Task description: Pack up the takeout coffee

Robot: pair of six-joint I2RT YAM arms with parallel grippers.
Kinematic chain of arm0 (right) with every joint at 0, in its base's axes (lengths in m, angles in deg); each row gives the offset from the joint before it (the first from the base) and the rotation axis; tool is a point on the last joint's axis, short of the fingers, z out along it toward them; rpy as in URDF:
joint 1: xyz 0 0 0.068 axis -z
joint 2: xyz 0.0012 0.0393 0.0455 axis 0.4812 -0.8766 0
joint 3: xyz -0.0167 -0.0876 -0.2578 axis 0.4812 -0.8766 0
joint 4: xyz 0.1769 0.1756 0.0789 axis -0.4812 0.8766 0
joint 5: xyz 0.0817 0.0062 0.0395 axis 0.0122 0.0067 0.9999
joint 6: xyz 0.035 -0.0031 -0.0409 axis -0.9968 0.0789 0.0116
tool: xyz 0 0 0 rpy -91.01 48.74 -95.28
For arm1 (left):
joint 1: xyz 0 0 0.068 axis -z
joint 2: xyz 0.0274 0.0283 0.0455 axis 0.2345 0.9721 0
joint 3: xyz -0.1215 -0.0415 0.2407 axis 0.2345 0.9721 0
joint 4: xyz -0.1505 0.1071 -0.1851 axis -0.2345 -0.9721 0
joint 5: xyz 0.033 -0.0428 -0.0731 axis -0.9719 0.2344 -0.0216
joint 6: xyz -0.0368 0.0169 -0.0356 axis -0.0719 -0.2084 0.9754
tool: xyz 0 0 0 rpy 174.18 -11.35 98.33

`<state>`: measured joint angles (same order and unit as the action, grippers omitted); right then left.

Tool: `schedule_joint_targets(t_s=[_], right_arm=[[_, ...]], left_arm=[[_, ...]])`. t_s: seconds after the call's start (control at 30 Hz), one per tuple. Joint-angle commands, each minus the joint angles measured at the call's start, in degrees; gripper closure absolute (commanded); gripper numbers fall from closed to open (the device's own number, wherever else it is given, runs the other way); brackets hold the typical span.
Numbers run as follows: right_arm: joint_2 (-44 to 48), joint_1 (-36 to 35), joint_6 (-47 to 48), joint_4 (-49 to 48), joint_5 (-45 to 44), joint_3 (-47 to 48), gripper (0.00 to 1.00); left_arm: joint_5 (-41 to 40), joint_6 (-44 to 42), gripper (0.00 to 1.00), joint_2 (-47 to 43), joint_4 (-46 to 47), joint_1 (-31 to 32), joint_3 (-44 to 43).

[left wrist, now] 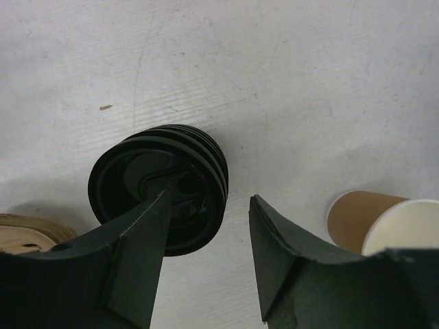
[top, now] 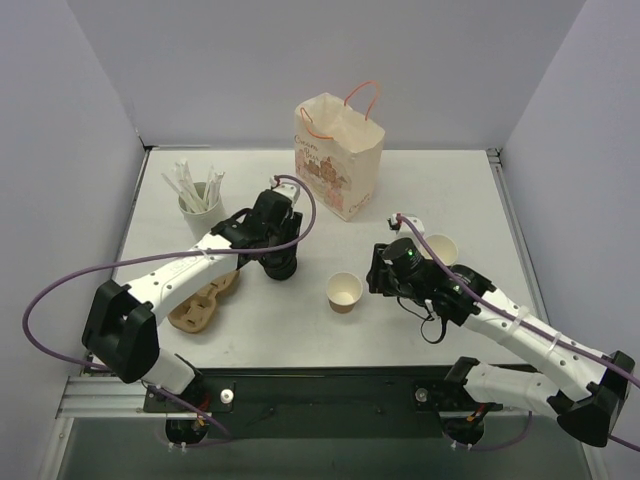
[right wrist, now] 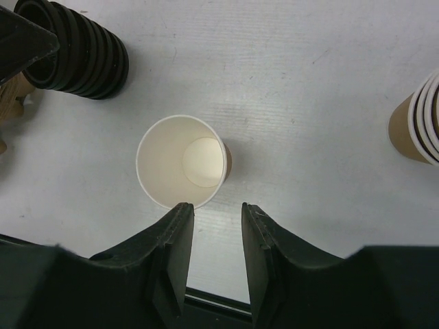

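No takeout coffee shows in any view. A lidless brown paper cup (top: 345, 291) (right wrist: 171, 161) stands upright at mid-table, white inside and empty. My right gripper (top: 385, 270) (right wrist: 216, 209) is open just right of it, jaws a little apart with only bare table between them. My left gripper (top: 280, 266) (left wrist: 209, 199) hovers open over a stack of black lids (left wrist: 130, 175) (right wrist: 82, 48). Its left finger (left wrist: 137, 240) overlaps the stack and the stack's right edge lies in the gap. The lidless cup (left wrist: 384, 226) also shows at the right of the left wrist view.
A printed paper bag (top: 338, 155) with orange handles stands open at the back centre. A stack of lidless cups (top: 443, 248) (right wrist: 415, 127) sits behind my right gripper. A cardboard cup carrier (top: 205, 300) (left wrist: 27, 236) lies under my left arm. A pot of white sticks (top: 198, 195) stands at back left.
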<state>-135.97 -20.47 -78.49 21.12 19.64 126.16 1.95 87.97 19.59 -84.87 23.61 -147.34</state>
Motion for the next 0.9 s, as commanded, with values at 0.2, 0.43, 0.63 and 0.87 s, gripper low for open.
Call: schedule_joint_targets(t_s=[0.2,0.43,0.63,0.87], right_arm=[[1.44,-0.51,1.63,2.44,-3.40,2.05,0.66],[1.44,-0.51,2.16,2.44,-3.66,2.14,0.66],[1.79,-0.51,2.43,2.61,-3.93,1.70,0.66],[3.02,-0.43,2.60,2.52,-4.28,1.17,0.66]], left_arm=[[-3.52,0.46,0.45,2.79,1.32,0.80,-2.89],[-2.73,-0.06,0.50,4.37,1.93,1.06,-3.42],[-3.25,-0.42,0.61,5.34,1.41,1.42,-3.68],[-3.25,-0.59,0.68,5.43,0.70,1.50,-3.68]])
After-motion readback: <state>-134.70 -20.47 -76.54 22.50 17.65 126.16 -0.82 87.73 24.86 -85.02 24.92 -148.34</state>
